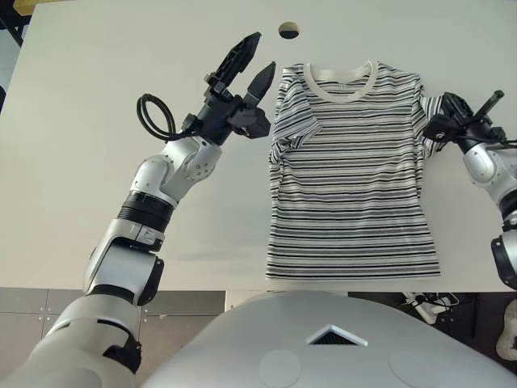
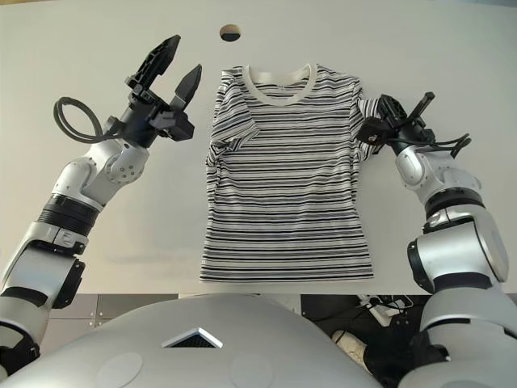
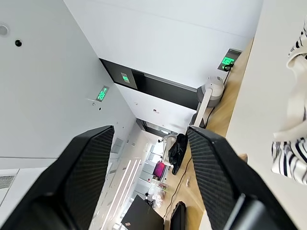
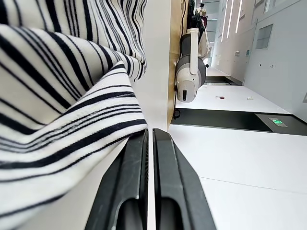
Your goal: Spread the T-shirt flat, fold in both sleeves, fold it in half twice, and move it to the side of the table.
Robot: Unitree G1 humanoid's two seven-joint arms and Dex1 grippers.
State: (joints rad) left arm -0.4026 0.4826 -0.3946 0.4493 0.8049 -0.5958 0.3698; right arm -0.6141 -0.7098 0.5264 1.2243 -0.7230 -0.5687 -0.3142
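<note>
The black-and-white striped T-shirt (image 1: pixel 351 170) lies flat on the white table (image 1: pixel 89 162), collar at the far side. Its left sleeve (image 1: pixel 284 139) is folded in over the body. My left gripper (image 1: pixel 263 53) is open and empty, raised just left of the shirt's left shoulder, fingers pointing away from me. At the shirt's right edge my right gripper (image 2: pixel 373 128) is shut on the right sleeve (image 1: pixel 430 111). In the right wrist view the closed fingers (image 4: pixel 139 158) meet the striped cloth (image 4: pixel 57 96) at their tips.
A round hole (image 1: pixel 288 30) is cut in the tabletop just beyond the collar. Bare table stretches to the left of the shirt. The shirt's hem lies close to the table's front edge (image 1: pixel 242 287).
</note>
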